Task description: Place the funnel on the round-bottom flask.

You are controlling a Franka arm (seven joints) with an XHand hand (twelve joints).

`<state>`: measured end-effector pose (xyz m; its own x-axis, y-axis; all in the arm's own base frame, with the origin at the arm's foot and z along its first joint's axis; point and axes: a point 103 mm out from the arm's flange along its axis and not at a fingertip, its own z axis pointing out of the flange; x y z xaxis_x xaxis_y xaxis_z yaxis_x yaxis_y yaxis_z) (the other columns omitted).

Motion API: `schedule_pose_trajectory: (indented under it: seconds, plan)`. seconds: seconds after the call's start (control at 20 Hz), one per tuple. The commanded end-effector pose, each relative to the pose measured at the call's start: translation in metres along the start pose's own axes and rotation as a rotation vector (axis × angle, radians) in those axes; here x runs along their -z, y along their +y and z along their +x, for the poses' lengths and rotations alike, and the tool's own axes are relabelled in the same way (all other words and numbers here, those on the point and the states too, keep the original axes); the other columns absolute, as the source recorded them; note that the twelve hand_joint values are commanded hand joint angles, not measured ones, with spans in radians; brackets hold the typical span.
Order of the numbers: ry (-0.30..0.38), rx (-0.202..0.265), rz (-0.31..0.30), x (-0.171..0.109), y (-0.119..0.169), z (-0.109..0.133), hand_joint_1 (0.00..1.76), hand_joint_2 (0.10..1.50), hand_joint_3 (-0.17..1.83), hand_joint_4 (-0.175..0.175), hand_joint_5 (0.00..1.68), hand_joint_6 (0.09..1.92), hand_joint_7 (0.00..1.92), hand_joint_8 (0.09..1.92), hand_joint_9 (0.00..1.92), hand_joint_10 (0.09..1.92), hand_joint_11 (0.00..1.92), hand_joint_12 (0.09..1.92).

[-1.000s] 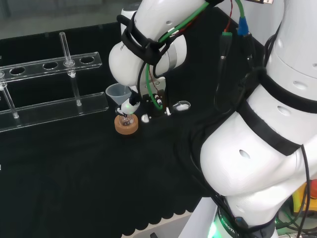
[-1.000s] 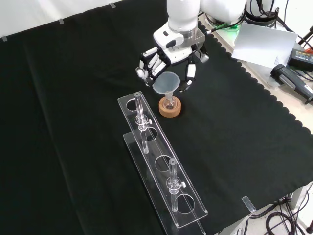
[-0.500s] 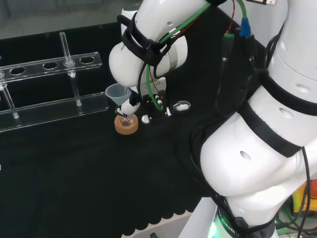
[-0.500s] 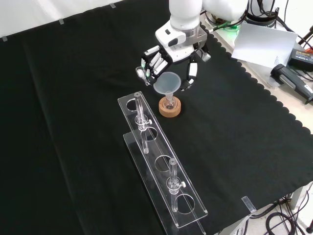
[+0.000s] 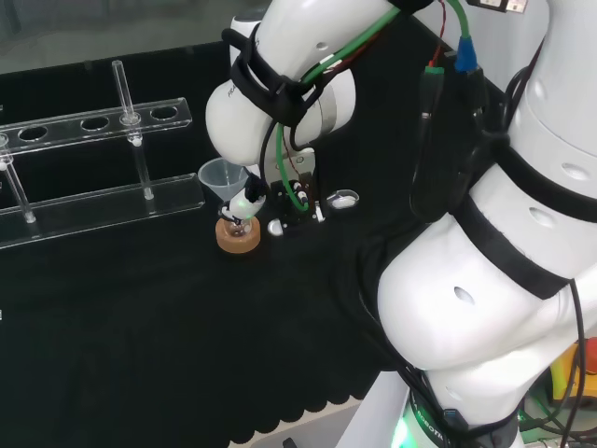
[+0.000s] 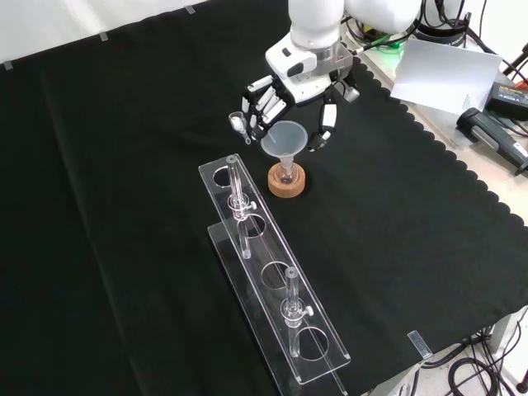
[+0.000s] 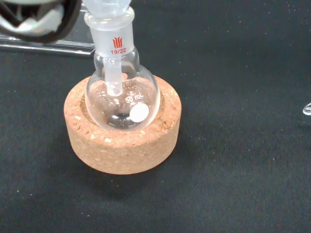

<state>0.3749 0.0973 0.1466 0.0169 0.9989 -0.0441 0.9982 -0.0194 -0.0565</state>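
The clear funnel (image 6: 285,136) stands with its stem down inside the neck of the small round-bottom flask (image 7: 122,97). The flask sits upright in a cork ring (image 7: 121,145), which the front view shows as a cork ring (image 6: 286,186) mid-cloth. In the head view the funnel (image 5: 219,175) rises above the cork ring (image 5: 239,238). My hand (image 6: 290,84) hovers just behind the funnel, open. Its fingers (image 6: 260,103) are spread to one side of the cone and the thumb (image 6: 323,125) to the other. Whether a fingertip (image 5: 247,199) touches the funnel is unclear.
A long clear acrylic test-tube rack (image 6: 272,280) lies close in front of the cork ring in the front view, with two glass tubes standing in it. In the head view the rack (image 5: 93,121) is left of the flask. The scalloped cloth edge (image 6: 429,148) runs at the right.
My hand has drawn back slightly toward the top of the front view, fingers still spread. The funnel stays seated in the flask neck.
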Motion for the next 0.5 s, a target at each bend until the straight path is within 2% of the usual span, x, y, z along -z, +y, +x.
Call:
schedule_pose_trajectory:
  seconds: [0.05,0.5]
  plan:
    - [0.001,-0.001,-0.002,0.0003,-0.0016,0.0002,0.72,0.49,0.57,0.004,0.54,0.09,0.80,0.30,0.61,0.44,0.00,1.15]
    - [0.004,-0.004,0.004,0.0000,-0.0079,-0.0010,0.72,0.50,0.56,0.003,0.55,0.09,0.80,0.30,0.61,0.45,0.00,1.15]
